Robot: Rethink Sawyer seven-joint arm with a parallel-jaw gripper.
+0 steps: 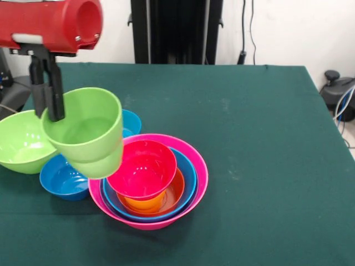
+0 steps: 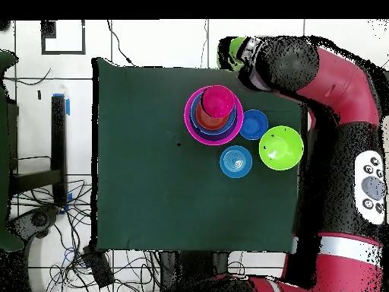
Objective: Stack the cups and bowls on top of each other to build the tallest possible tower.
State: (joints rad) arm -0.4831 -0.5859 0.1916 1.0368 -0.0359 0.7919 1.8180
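Front view: gripper (image 1: 49,108) pinching rim of glossy lime green plastic tumbler (image 1: 89,133), lifted beside pink-based nested bowl tower (image 1: 150,183), approx. half built. Left loose: big lime green plastic bowl (image 1: 21,141), two sky blue plastic bowls (image 1: 64,178); orange tumbler probably nested already.

No readable text or labels

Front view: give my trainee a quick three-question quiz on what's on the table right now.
1. True or false: the claw holds the green cup by its rim, lifted off the table.
2. Which bowl is outermost in the stack? A) big pink bowl B) orange C) green
3. Fill in: the red-pink bowl sits tilted on top of the ____ bowl.

Key: 1 true; 2 A; 3 orange
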